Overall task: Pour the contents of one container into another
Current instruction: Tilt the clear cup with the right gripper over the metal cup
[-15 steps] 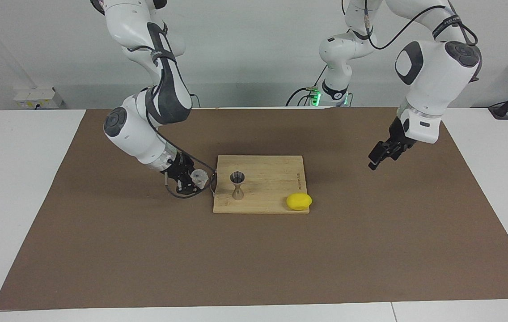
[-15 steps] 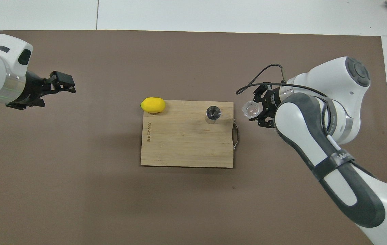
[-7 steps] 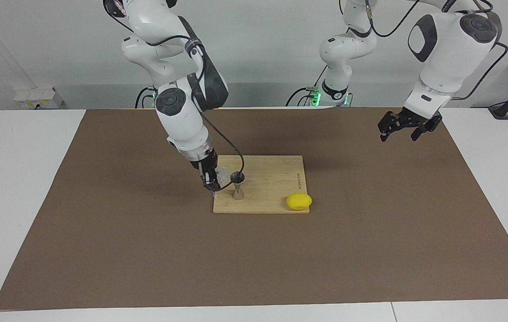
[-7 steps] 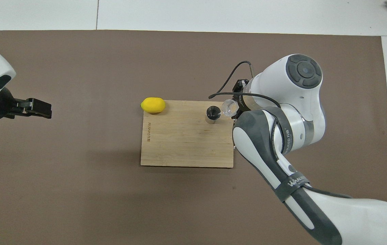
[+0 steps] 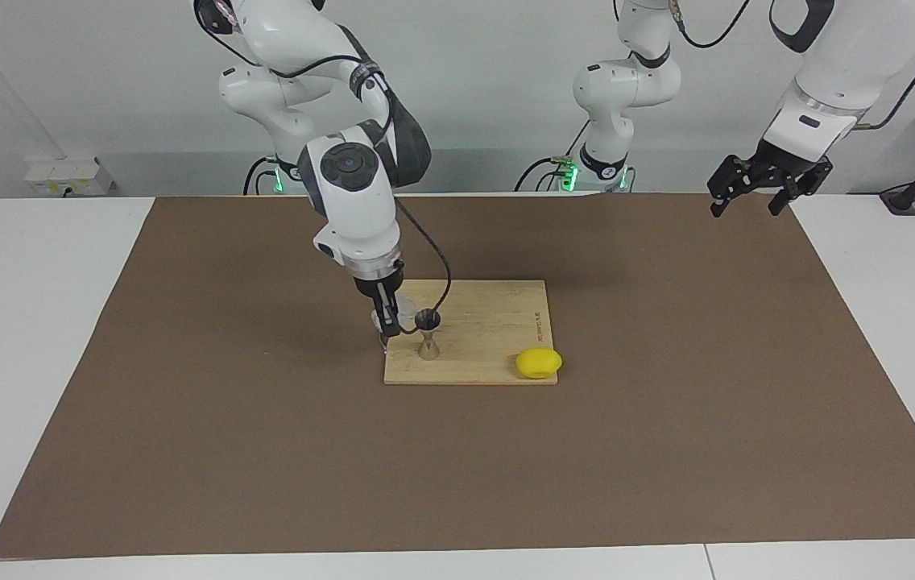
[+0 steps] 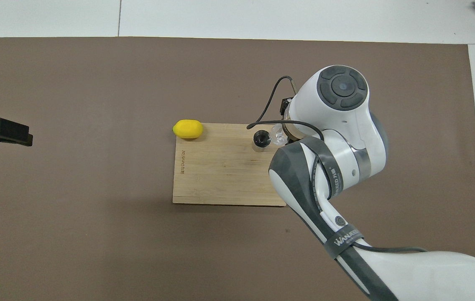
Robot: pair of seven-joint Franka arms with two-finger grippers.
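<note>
We see the right gripper (image 5: 390,316) squeezing the glass cup (image 5: 403,312), tipped at the jigger's (image 5: 428,331) 9 o'clock rim on the wooden board (image 5: 498,322). The left gripper (image 5: 755,187) waits up high, fingers spread apart.

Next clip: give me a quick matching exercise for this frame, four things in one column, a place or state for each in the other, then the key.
Things:
1. clear cup
2. jigger
3. lemon
4. left gripper

Places or states:
A. upright on the cutting board
B. open, up over the mat's edge at the left arm's end
C. held in the right gripper, beside the jigger's rim
D. at the board's corner, on the wood

Pairs: 1-C, 2-A, 3-D, 4-B
</note>
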